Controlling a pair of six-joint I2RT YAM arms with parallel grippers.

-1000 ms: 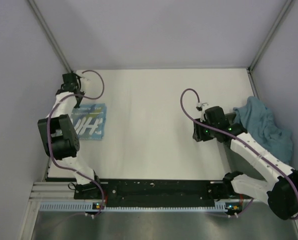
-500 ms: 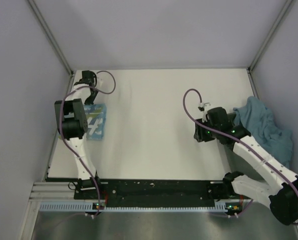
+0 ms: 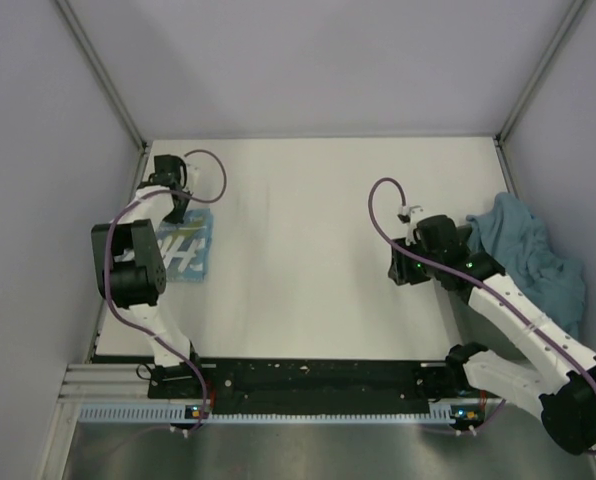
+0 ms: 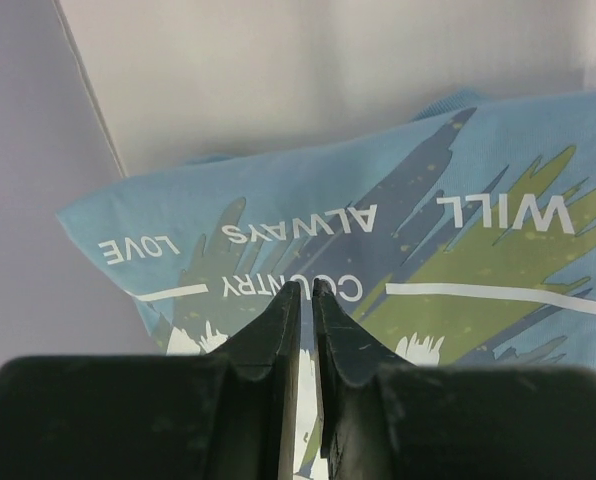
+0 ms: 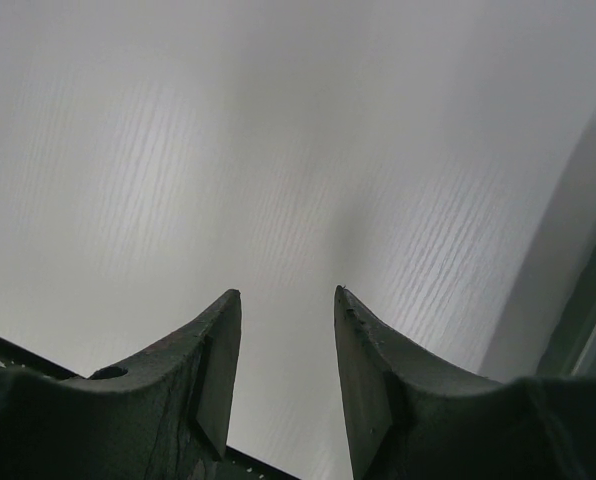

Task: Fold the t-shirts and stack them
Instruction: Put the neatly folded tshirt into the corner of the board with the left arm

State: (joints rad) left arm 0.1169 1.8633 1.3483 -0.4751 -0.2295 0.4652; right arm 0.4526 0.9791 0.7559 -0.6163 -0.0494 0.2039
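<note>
A folded light blue t-shirt [image 3: 192, 251] with white lettering lies flat at the table's left edge. In the left wrist view it [image 4: 458, 190] fills the lower part of the frame, with a green and dark blue print. My left gripper [image 3: 179, 208] hangs over the shirt's far end. Its jaws [image 4: 306, 287] are shut with nothing between them, just above the print. A crumpled heap of blue t-shirts [image 3: 533, 255] lies at the right edge. My right gripper [image 3: 394, 266] is open and empty over bare table [image 5: 278, 150], left of the heap.
Grey walls close in the white table [image 3: 308, 250] on the left, back and right. The left wall's base [image 4: 38, 200] runs right beside the folded shirt. The arm bases and a black rail [image 3: 318, 380] line the near edge.
My left arm has swung its elbow about, and its gripper has come from the back-left corner down over the folded shirt's far end. The right arm has hardly moved.
</note>
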